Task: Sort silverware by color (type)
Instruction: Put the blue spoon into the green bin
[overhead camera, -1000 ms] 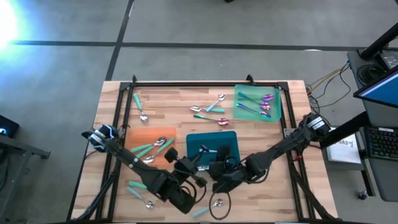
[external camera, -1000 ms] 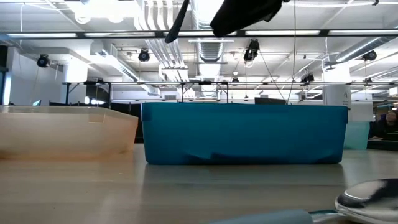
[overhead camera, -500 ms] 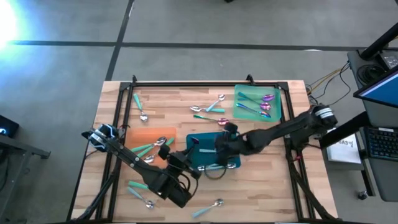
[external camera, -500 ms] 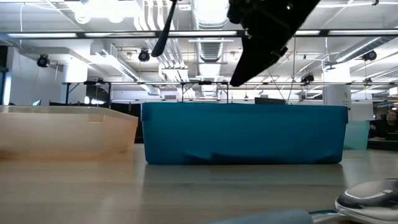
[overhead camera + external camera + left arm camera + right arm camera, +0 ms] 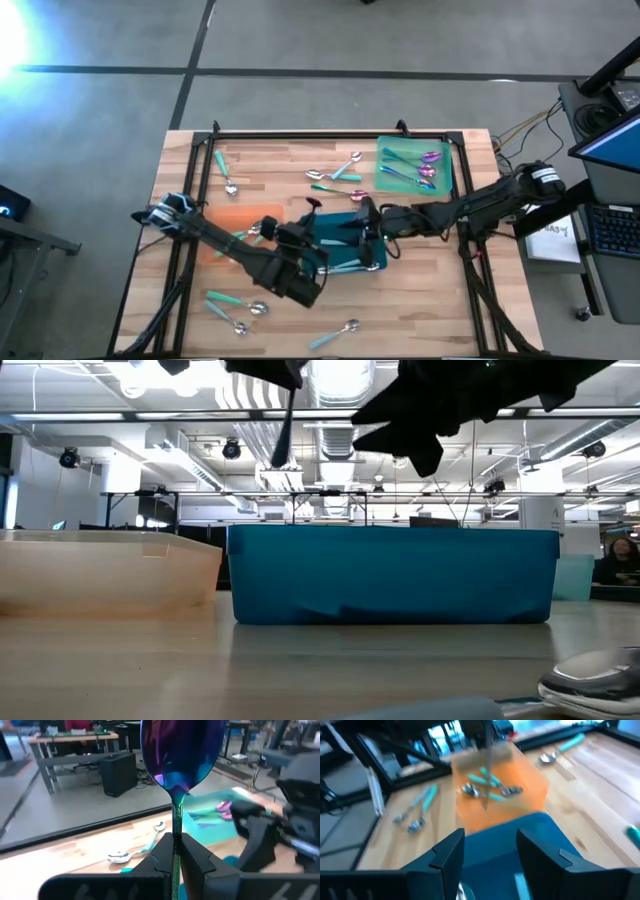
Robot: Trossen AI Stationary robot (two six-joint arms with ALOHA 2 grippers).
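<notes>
My left gripper (image 5: 176,840) is shut on an iridescent purple-blue spoon (image 5: 180,750), above the left edge of the teal tray (image 5: 372,262). In the low view the spoon (image 5: 284,425) hangs as a thin dark strip above that tray (image 5: 390,575). My right gripper (image 5: 490,840) is open and holds nothing; it hovers over the teal tray's far right part (image 5: 365,232). The orange tray (image 5: 520,795) holds teal-handled pieces. The green tray (image 5: 445,185) holds purple and teal pieces. More teal-handled spoons lie loose on the wood. My left gripper pinches the spoon's thin handle (image 5: 175,827) between its two fingers, with the handle lying along them. The bowl sticks out past the fingertips. The spoon is lifted clear and points nearly level toward the table's far side.
Loose pieces lie at the far left (image 5: 225,170), the near left (image 5: 230,310) and the near edge (image 5: 340,330); that last spoon (image 5: 595,675) shows close up in the low view. The two grippers are close together over the teal tray. A black frame rims the table.
Both grippers have left the table's near edge. My left gripper moved with the purple spoon toward the far edge, to the teal tray's left side. My right gripper swung toward the far edge, over the teal tray.
</notes>
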